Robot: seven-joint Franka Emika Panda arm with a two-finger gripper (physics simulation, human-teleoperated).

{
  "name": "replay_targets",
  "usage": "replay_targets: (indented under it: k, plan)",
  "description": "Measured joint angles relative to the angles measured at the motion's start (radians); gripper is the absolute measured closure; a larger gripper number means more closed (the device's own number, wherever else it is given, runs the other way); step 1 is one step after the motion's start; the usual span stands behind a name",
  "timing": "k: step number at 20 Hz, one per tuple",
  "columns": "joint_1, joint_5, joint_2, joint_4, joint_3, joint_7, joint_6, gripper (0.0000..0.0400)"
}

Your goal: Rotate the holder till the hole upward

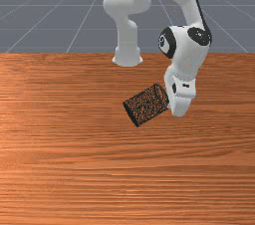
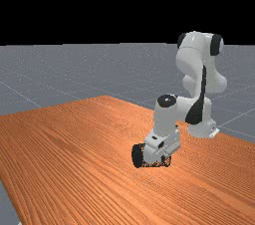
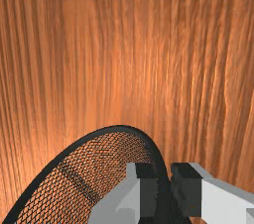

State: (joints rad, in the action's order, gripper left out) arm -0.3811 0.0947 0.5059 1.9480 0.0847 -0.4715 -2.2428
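The holder (image 1: 145, 105), a black mesh cylinder, lies on its side in the front view, its solid base toward that view's lower left and its open end toward the gripper (image 1: 180, 105). In the far view the hand stands in front of the holder (image 2: 137, 156) and covers its middle; the dark base shows at that view's left. The wrist view has the gripper (image 3: 164, 191) shut on the holder's rim and wall, one finger inside the mouth of the holder (image 3: 84, 181) and the other outside.
The wooden table (image 1: 99, 169) extends around the holder on all sides. The arm's base (image 1: 127, 57) stands at the table's back edge in the front view, behind the holder.
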Motion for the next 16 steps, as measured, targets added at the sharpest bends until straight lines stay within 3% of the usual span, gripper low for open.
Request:
replay_targets:
  k: [1, 3, 5, 6, 8, 9, 10, 11, 13, 14, 16]
  plan:
    - [0.047, -0.213, -0.059, 0.098, -0.046, -0.207, 0.073, 0.0345]
    - [-0.031, -0.268, -0.22, 0.338, 0.034, -0.238, 0.04, 0.0361]
    - [-0.151, -0.297, -0.359, 0.54, 0.149, -0.253, 0.015, 0.0338]
    - [-0.207, -0.311, -0.406, 0.61, 0.205, -0.264, 0.009, 0.0355]
    - [-0.306, -0.351, -0.471, 0.704, 0.31, -0.304, 0.008, 0.0348]
    - [-0.377, -0.295, -0.575, 0.792, 0.354, -0.207, -0.202, 0.0361]
    - [-0.428, -0.162, -0.667, 0.872, 0.389, -0.06, -0.34, 0.0363]
    - [-0.498, -0.108, -0.778, 0.944, 0.529, -0.09, -0.358, 0.0364]
    - [-0.44, 0.041, -0.923, 1.078, 0.54, 0.006, -0.396, 0.0366]
    - [-0.42, 0.07, -1.011, 1.111, 0.617, -0.136, -0.29, 0.0365]
    - [-0.346, 0.066, -1.216, 1.124, 0.574, -0.09, -0.261, 0.0362]
